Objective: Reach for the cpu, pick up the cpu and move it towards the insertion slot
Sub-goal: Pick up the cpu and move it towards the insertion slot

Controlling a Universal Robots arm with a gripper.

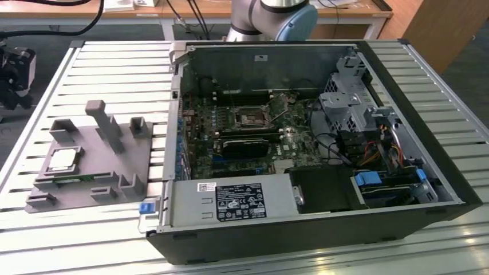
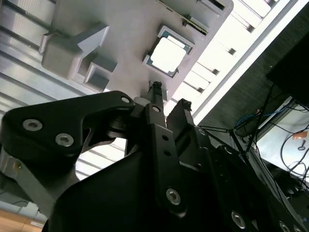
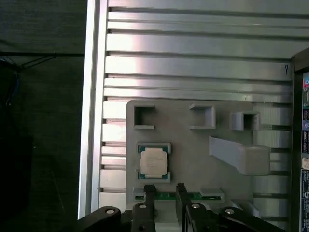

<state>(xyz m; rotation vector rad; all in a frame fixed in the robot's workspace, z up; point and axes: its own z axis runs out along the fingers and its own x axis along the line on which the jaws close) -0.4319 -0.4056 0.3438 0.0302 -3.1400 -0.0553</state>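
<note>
The arm [image 1: 276, 17] shows a grey joint with a pale blue cap at the far edge of the exterior view. In both wrist views the gripper [image 3: 165, 189] [image 2: 170, 95] has its two slim black fingers [image 3: 149, 195] set slightly apart, nothing between them, with black bolted linkages spreading out behind them

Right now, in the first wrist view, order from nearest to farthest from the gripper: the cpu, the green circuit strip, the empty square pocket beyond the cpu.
1. The green circuit strip, right beside the gripper.
2. The cpu, in its holder just beyond.
3. The empty square pocket, at the gray fixture's far edge.
</note>
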